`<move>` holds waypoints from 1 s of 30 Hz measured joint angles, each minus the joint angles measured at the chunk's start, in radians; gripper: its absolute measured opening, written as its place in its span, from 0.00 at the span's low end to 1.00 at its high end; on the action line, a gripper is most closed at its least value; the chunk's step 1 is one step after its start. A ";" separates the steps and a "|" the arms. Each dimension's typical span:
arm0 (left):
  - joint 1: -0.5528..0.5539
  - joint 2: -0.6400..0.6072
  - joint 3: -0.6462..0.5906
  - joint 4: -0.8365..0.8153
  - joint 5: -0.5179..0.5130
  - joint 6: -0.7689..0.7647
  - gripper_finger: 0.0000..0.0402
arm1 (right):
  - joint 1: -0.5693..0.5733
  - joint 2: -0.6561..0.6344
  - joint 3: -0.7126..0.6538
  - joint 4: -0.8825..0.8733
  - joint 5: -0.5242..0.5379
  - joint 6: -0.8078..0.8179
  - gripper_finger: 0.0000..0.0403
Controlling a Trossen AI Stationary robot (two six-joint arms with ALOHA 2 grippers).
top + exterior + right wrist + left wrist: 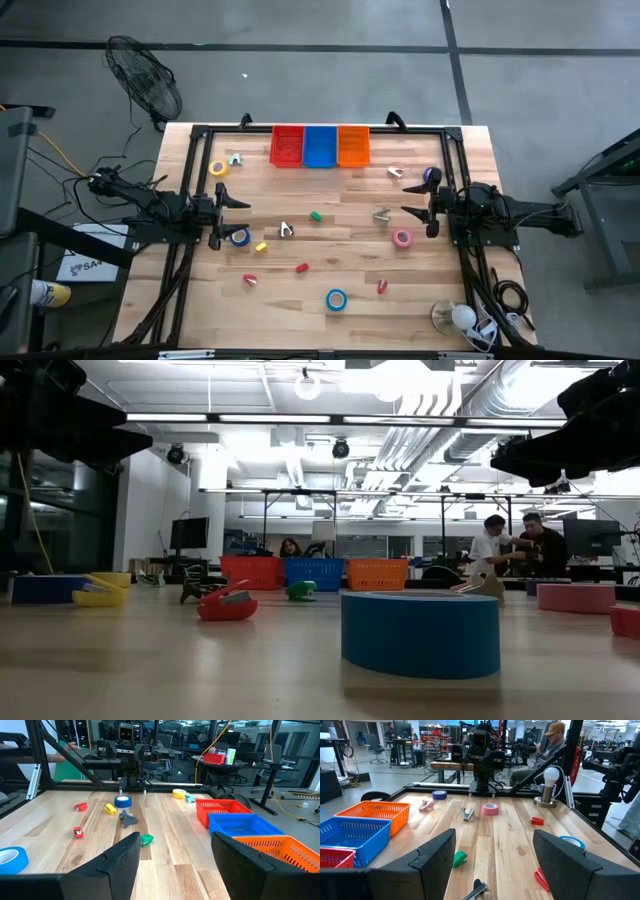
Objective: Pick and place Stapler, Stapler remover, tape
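Ring rolls of tape lie flat on the table: yellow, blue, a second blue, pink, purple. Small staple removers rest near the middle, one dark and one grey. Small stapler-like blocks lie among them: green, yellow, red. My left gripper hovers open at the table's left, above the blue roll. My right gripper hovers open at the right, between the purple and pink rolls. Neither touches anything.
Red, blue and orange baskets stand in a row at the far edge. A lamp bulb on a stand sits at the near right corner. A black frame rail borders the table. People sit beyond the table.
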 joint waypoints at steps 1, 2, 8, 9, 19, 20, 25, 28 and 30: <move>0.000 0.000 0.000 0.000 0.000 0.000 0.65 | 0.000 0.000 0.000 0.000 0.000 0.000 0.59; 0.000 0.000 0.000 0.000 0.000 0.000 0.65 | 0.000 0.000 0.000 0.000 0.000 0.000 0.59; 0.000 0.000 0.000 0.000 0.000 0.000 0.65 | 0.000 0.000 0.000 0.000 0.000 0.000 0.59; 0.000 0.000 0.000 0.000 0.000 0.000 0.65 | 0.000 0.000 0.000 0.000 0.000 0.000 0.59; 0.000 0.000 0.000 0.000 0.000 0.000 0.65 | 0.000 0.000 0.000 0.006 0.004 0.000 0.59; 0.000 0.000 0.000 0.000 0.000 0.000 0.65 | 0.000 0.000 0.000 0.013 0.017 0.000 0.59; 0.000 0.000 0.000 0.000 0.000 0.000 0.65 | 0.000 0.000 0.000 0.021 0.087 -0.034 0.59; 0.000 0.000 0.000 0.000 0.000 0.000 0.65 | 0.000 0.000 0.000 0.021 0.106 -0.044 0.59; 0.000 0.000 0.000 0.000 0.000 0.000 0.65 | 0.000 0.000 0.000 0.026 0.124 -0.021 0.59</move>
